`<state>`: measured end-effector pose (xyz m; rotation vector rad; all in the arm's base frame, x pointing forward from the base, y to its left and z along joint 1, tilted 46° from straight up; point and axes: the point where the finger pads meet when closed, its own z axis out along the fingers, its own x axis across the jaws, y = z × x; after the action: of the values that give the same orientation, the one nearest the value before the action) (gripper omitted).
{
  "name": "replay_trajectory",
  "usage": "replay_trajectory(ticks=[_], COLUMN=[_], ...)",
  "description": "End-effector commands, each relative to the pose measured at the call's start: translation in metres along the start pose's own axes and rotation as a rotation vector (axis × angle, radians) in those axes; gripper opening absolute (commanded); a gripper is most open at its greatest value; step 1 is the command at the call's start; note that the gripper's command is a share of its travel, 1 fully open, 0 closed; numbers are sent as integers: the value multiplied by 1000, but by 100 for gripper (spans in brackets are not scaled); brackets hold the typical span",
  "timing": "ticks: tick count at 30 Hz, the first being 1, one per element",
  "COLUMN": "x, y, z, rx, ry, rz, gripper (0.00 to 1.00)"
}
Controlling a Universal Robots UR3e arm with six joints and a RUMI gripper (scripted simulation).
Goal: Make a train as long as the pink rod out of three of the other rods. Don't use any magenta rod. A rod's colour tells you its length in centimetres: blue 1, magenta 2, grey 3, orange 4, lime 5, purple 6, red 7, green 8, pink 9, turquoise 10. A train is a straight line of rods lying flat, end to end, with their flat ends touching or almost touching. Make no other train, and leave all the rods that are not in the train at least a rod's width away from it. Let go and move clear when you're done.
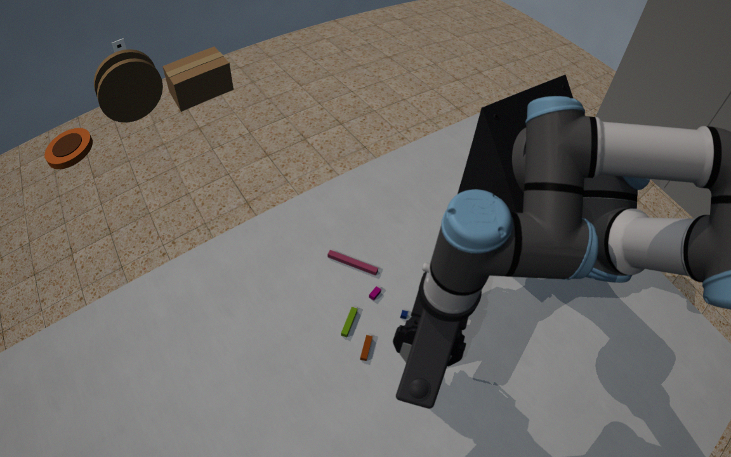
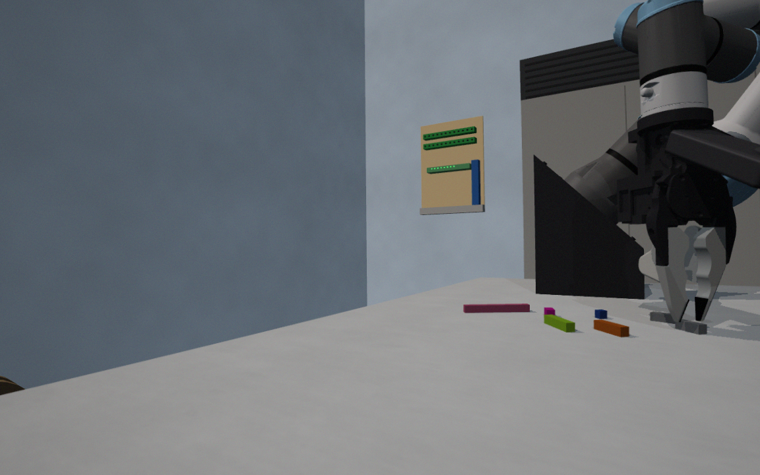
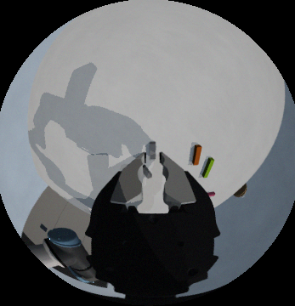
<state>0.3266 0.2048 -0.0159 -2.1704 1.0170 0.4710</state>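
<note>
My gripper [image 2: 690, 319] [image 3: 152, 153] points down, its fingers slightly apart near the table. One grey rod [image 2: 695, 328] [image 3: 152, 147] lies between and beyond the fingertips, with gaps beside it. A second grey rod [image 2: 659, 316] [image 3: 147, 171] lies at an angle behind it. The arm hides both in the top view. An orange rod [image 1: 366, 348] [image 2: 610, 328] [image 3: 197, 155] and a lime rod [image 1: 349, 321] [image 2: 559, 322] [image 3: 208, 167] lie apart. A blue rod [image 1: 403, 314] [image 2: 600, 314], a magenta rod [image 1: 375, 293] [image 2: 549, 311] and the pink rod [image 1: 352, 261] [image 2: 496, 308] [image 3: 212, 194] lie separately.
The pale table [image 1: 186, 352] [image 2: 371, 384] bears all the rods. A black angled panel [image 2: 577, 254] stands at the arm's base. A cardboard box [image 1: 200, 79] and an orange disc [image 1: 68, 148] are beyond the table.
</note>
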Motion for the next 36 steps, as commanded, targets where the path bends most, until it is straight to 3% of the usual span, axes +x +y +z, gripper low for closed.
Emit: replay_trajectory(ticks=[1, 36], x=[1, 1], y=[0, 0], z=[4, 9], rx=[1, 1], ry=[2, 2], rz=[-1, -1], gripper=[14, 14])
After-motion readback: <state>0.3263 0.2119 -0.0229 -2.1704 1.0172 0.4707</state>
